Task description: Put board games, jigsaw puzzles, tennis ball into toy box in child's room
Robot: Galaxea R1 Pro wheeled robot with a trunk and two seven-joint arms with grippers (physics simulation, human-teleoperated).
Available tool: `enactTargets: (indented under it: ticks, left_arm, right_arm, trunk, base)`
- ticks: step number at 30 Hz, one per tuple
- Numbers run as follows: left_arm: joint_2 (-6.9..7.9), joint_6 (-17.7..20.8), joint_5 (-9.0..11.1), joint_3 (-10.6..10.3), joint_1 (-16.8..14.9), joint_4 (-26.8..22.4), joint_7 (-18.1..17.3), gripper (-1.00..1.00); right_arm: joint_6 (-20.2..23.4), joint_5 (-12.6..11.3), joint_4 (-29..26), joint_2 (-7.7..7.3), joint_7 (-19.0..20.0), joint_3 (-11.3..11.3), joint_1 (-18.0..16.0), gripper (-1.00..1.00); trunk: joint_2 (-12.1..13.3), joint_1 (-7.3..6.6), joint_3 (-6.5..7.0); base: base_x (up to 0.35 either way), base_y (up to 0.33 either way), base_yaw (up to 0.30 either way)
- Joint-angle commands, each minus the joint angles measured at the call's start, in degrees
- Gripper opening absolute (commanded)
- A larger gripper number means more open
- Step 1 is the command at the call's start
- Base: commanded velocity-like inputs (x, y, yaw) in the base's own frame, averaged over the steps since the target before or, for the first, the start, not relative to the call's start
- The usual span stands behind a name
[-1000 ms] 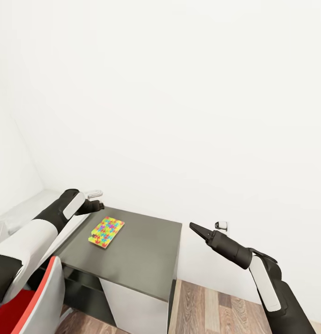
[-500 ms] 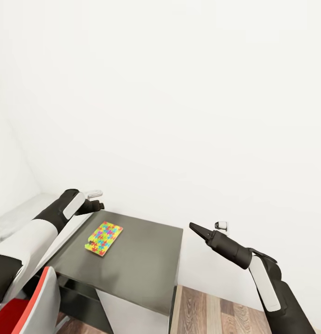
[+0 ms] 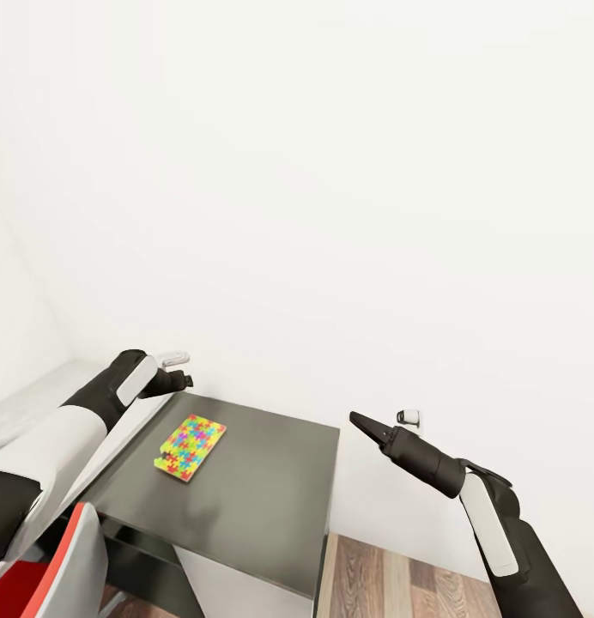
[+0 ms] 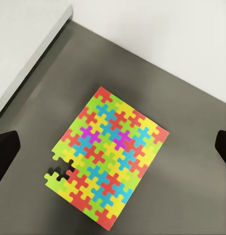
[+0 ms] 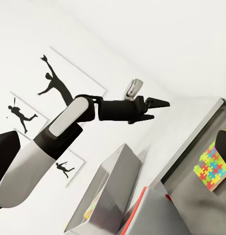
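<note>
Puzzle: 1 jigsaw puzzle (image 3: pixel 190 446) lies flat on the dark cabinet (image 3: pixel 271 489), long axis pointing away from me
Nearer arm: my left gripper (image 3: pixel 184 380), above it
Left jaws: spread wide, empty
Right gripper (image 3: pixel 359 420): open, empty

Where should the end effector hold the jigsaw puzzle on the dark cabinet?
Probably at a long edge, coming from above: the jigsaw puzzle lies thin and flat on the dark cabinet, so only its edges offer a hold. Avoid the corner with the notch.

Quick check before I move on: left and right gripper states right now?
Left gripper: jaws open, holding nothing, above the jigsaw puzzle on the dark grey cabinet.
Right gripper: jaws open, nothing visibly held.
</note>
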Motion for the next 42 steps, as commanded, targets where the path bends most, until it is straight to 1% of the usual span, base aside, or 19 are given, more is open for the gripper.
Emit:
enactTargets:
  ticks: [1, 17, 27, 31, 36, 42]
  left_arm:
    - [0.08, 0.07, 0.61, -0.43, -0.06, -0.11, 0.46, 1.0]
    - [0.0, 0.01, 0.53, -0.51, -0.06, -0.11, 0.46, 1.0]
    - [0.0, -0.19, 0.44, -0.53, -0.06, -0.09, 0.46, 1.0]
    - [0.0, -1.51, 0.43, -0.62, -0.06, -0.06, 0.46, 1.0]
    - [-0.08, -2.73, 0.41, -0.73, -0.06, 1.69, 0.46, 1.0]
    - [-0.56, -3.02, 0.23, -0.84, -0.06, 2.91, 0.39, 1.0]
  right_arm:
    - [0.31, -0.17, -0.01, 0.0, 0.04, -0.03, -0.04, 1.0]
    - [0.31, -0.17, -0.01, -0.03, 0.04, -0.03, -0.04, 1.0]
    - [0.3, -0.17, -0.08, -0.16, 0.12, -0.03, -0.04, 1.0]
    - [0.26, -0.17, -0.09, -0.17, 0.13, -0.03, -0.04, 1.0]
    - [0.23, -0.17, -0.1, -0.18, 0.13, -0.03, -0.04, 1.0]
    - [0.23, -0.17, -0.14, -0.18, 0.13, -0.03, -0.04, 1.0]
  trunk:
    - [-0.06, 0.03, -0.09]
    - [-0.06, 0.03, -0.09]
    - [-4.07, 2.23, -1.88]
    - [-5.68, 3.11, -2.6]
    - [-7.68, 4.2, -3.5]
    - [-7.68, 4.2, -3.57]
  base:
    - [0.16, 0.0, 0.0]
    - [0.028, 0.0, 0.0]
    - [0.0, 0.0, 0.0]
    - [0.0, 0.0, 0.0]
    - [0.0, 0.0, 0.0]
    - [0.0, 0.0, 0.0]
